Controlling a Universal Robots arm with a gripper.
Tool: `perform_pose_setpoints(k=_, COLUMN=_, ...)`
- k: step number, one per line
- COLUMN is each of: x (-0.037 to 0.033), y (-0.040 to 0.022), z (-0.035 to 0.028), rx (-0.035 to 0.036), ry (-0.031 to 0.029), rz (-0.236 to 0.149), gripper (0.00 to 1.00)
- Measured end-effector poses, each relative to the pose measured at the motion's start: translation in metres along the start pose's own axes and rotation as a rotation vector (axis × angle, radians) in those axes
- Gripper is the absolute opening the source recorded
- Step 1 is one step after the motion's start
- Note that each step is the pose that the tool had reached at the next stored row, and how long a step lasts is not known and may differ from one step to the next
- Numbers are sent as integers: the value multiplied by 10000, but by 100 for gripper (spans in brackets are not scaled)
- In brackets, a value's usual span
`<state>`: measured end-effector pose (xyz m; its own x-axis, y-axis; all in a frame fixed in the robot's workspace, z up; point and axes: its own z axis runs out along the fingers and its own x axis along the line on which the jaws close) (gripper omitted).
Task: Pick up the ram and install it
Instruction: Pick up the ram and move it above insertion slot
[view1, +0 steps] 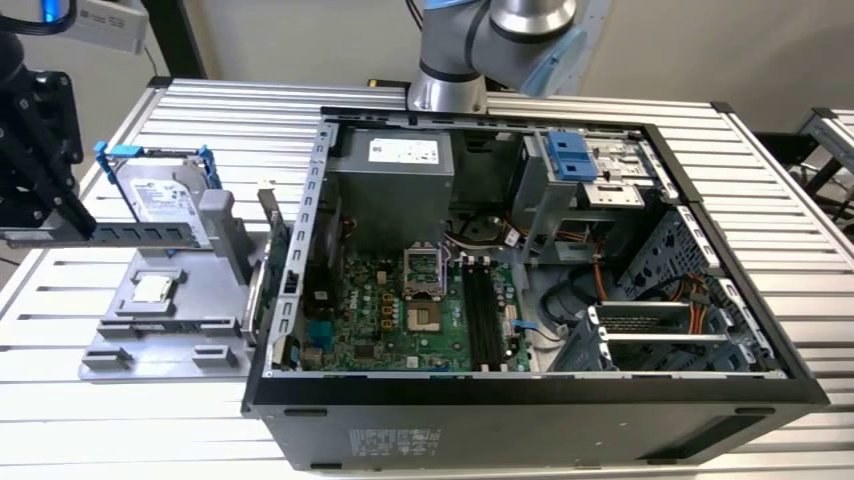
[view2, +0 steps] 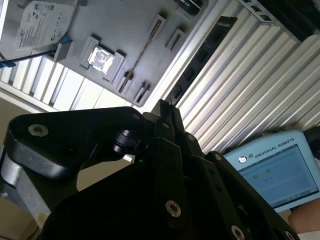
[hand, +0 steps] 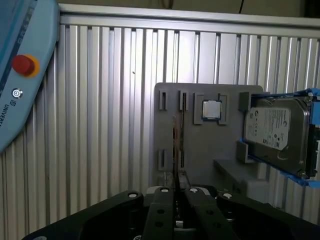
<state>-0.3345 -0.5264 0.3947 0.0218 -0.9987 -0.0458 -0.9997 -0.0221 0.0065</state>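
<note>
Over the grey tray (hand: 200, 150), ram (view2: 200, 61) tight between jaws, white-labelled drive (hand: 275, 127) alongside.

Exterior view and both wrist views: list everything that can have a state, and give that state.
ram: clamped in the gripper, lifted off the grey holder, not installed.
gripper: shut on the ram.
computer case: open, side panel off.
memory slots: empty.
processor chip: seated in the grey holder's recess.
hard drive: in its blue frame, on the grey holder.
</note>
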Motion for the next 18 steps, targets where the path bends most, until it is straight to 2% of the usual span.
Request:
perform_pose_setpoints(k=8, x=0, y=-125, z=-1, rx=-2, ry=12, rz=0, gripper=0)
perform_pose_setpoints(k=14, x=1, y=-175, z=-1, rx=-2, ry=12, rz=0, gripper=0)
perform_pose_setpoints(k=18, x=2, y=-234, z=-2, rx=-2, ry=12, rz=0, gripper=0)
